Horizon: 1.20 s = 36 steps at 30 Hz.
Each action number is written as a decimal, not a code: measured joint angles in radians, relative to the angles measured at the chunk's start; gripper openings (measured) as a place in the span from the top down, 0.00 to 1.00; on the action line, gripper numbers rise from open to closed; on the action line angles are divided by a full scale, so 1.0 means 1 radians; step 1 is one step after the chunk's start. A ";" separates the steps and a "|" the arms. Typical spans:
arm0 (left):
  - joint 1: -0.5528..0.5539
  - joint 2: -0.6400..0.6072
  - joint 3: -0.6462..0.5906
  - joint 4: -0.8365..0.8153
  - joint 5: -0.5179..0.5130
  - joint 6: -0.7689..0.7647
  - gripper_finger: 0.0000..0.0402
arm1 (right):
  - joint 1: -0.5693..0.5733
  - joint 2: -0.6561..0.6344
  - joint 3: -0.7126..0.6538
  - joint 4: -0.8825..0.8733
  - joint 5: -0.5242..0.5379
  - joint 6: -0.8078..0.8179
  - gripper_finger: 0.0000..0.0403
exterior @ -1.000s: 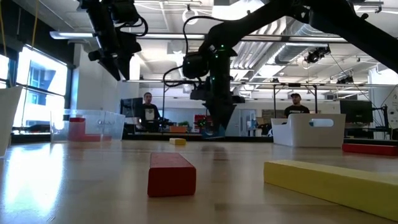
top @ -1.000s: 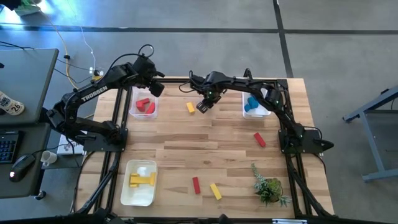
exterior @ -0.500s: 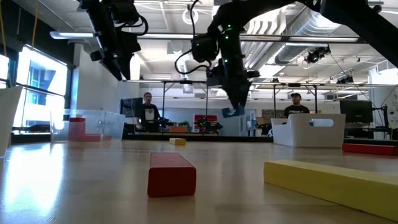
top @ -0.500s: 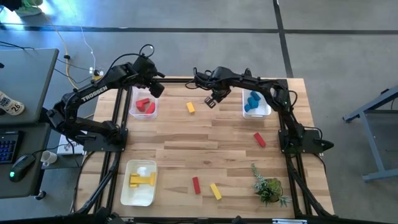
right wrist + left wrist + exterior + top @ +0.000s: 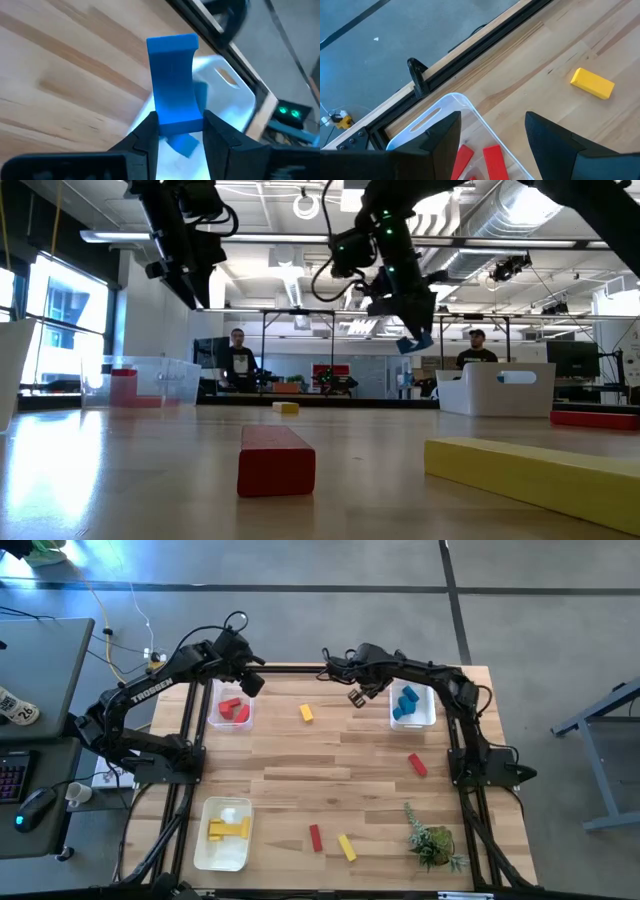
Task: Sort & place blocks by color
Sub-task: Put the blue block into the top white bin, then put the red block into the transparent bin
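Above the bin's [image 5: 428, 718] edge, right end effector [image 5: 180, 134] clamps a blue block [image 5: 173, 80], hidden overhead.

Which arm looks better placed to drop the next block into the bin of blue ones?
The right. Its claw is shut on a blue block in the air beside the bin that holds the blue pieces. The left claw is open and empty over the bin with red blocks.

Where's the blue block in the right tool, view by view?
High view: hidden under the right tool, beside the bin with blue pieces.
Low view: blue block at the tool tip, above the table.
Left wrist view: not in it.
Right wrist view: centre, clamped.
Shared landmark: that bin.
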 joint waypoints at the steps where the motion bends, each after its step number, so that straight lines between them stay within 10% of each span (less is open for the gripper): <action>1: 0.000 0.000 0.000 0.000 0.000 0.000 0.48 | -0.005 -0.023 -0.038 0.004 0.001 0.010 0.77; 19: 0.000 0.000 0.000 0.002 0.007 0.000 0.48 | -0.096 -0.458 -0.722 0.400 -0.119 0.291 0.73; 36: 0.000 0.000 0.000 0.002 0.017 0.000 0.48 | -0.116 -0.495 -0.672 0.432 -0.142 0.314 0.52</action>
